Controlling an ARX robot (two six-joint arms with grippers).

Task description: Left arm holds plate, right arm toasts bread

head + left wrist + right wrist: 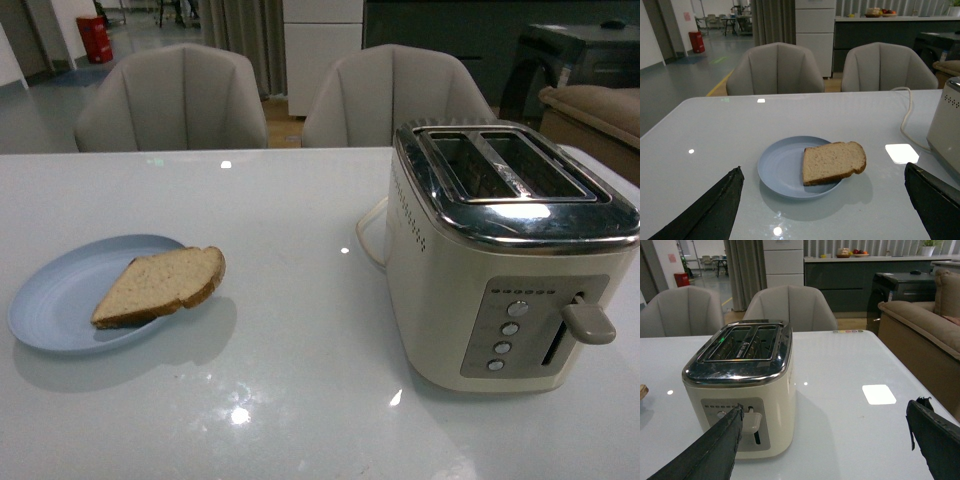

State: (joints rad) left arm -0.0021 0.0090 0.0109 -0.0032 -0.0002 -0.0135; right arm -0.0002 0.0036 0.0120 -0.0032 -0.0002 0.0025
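Lower left of front frame: bread (160, 285) lies flat on plate (55, 300), rounded end overhanging the rim toward the toaster (505, 260) at right. Prob. an easy edge for pinching. Both slots (505, 165) empty, lever (588, 322) up, so toasting not begun. Wrist cams: left gripper (821, 171) has fingers wide apart, short of plate, holding nothing; right gripper (825, 408) likewise spread, facing toaster's lever side. Neither arm shows in front view. Plate wants steadying first, I judge.

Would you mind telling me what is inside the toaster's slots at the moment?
Both slots of the toaster show only metal walls and guides; their bottoms are hidden in shadow. The bread lies on the plate.
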